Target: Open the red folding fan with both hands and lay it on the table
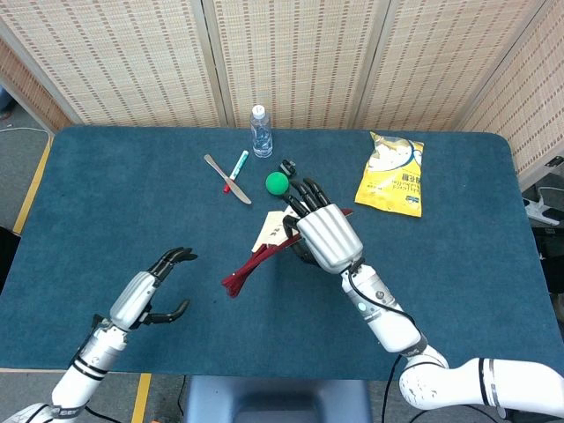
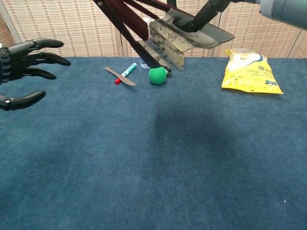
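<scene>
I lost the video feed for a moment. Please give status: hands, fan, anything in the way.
Right hand holds fan, lifted off table, partly spread. Left hand open, apart from fan. Ball sits below fan.

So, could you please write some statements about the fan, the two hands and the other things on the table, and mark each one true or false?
1. The right hand holds the red fan above the table. True.
2. The left hand grips the fan's red end. False: it is open, apart from the fan.
3. The fan is fully spread. False: only partly open.
4. The green ball lies near the water bottle. True.
5. The yellow snack bag lies under the left hand. False: it is on the right side.
</scene>
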Motion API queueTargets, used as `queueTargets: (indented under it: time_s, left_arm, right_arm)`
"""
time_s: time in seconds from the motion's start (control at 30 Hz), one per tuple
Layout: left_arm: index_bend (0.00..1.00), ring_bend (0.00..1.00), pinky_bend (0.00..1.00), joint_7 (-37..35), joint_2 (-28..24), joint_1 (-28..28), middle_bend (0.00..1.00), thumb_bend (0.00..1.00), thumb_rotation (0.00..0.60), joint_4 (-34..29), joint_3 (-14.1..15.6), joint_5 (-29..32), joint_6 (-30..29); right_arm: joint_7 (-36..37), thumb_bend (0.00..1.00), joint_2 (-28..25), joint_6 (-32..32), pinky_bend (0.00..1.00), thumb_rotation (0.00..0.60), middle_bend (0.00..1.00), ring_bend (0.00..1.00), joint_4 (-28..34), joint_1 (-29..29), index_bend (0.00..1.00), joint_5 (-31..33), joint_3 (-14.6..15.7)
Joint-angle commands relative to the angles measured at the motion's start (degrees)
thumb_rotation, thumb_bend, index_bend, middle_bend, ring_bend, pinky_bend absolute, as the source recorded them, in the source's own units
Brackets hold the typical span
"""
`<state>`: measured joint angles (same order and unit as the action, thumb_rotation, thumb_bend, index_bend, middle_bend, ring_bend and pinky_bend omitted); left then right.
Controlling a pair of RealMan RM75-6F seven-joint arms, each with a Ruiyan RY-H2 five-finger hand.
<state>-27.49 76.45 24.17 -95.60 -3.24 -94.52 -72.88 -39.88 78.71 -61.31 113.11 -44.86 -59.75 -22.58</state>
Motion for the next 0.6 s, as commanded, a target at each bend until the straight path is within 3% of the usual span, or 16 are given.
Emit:
queueTargets:
  time_s: [0.03,0.27,0.6]
  left_arm:
    - [0.05,0.03,0.18,1.7,1.7,1.4,0.14,0.39,0.600,-1.9,-1.3,2.3,1.5]
    - [0.05,0.04,0.18,2.9,5.7,3.6,0.14,0.39,0.600,-2.1,-3.0,6.4,4.4]
    - [0.11,0.07,0.20,6.0,10.4,5.0,0.20,0.39,0.600,1.6,-5.2,10.7,5.4]
  right_arm:
    - [-9.5,0.53,-1.2,1.8,0.00,0.600,0.16,0.00,2.5,-6.8,0.81,11.0,-0.9]
    - [-14.4,0.53,1.1,-1.6,0.00,0.600,0.16,0.00,3.7,-13.4,0.81,20.4,-1.0]
    - [-13.5,0.53,2.5,-4.7,0.00,0.600,0.16,0.00,5.3,-18.7,0.81,27.1,-1.4]
